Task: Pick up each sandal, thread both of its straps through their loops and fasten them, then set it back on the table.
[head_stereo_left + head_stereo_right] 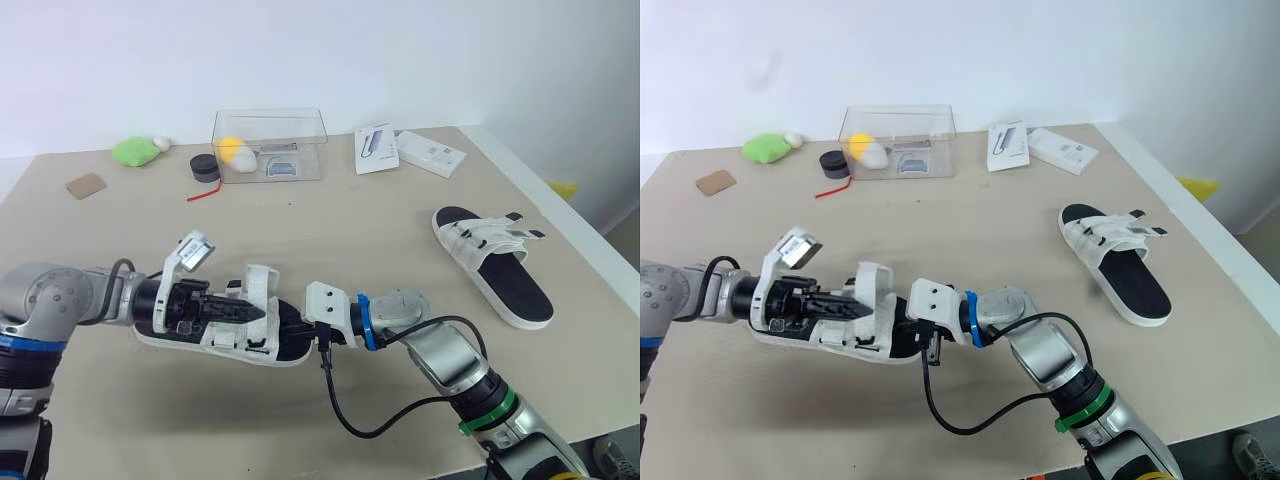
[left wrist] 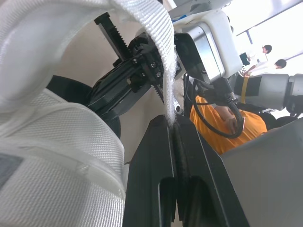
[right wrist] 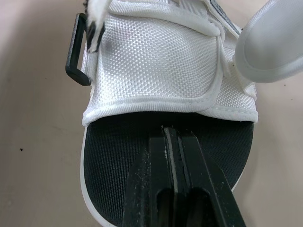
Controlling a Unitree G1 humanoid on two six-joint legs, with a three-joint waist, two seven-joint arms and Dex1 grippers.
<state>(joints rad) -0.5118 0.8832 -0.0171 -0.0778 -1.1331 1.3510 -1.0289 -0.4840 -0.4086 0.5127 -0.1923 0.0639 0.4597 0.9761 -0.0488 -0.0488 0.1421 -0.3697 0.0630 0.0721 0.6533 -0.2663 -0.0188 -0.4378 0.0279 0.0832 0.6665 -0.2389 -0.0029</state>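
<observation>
The near sandal (image 1: 225, 338), white with a black footbed, lies at the table's front left between my two arms. My left gripper (image 2: 171, 124) is shut, and the edge of the sandal's white strap (image 2: 163, 52) comes down into its fingertips. From the other side, my right gripper (image 3: 173, 130) is shut, its tips resting on the black footbed (image 3: 118, 156) under the white upper. A black loop (image 3: 77, 56) sits at the upper's side. The second sandal (image 1: 495, 265) lies at the right, its straps loose.
A clear plastic box (image 1: 268, 144) stands at the back with small items inside. Near it are a green object (image 1: 135, 150), a black cap (image 1: 204, 166), a brown card (image 1: 86, 185) and two white packages (image 1: 405, 150). The table's right edge (image 1: 590, 270) runs close to the second sandal.
</observation>
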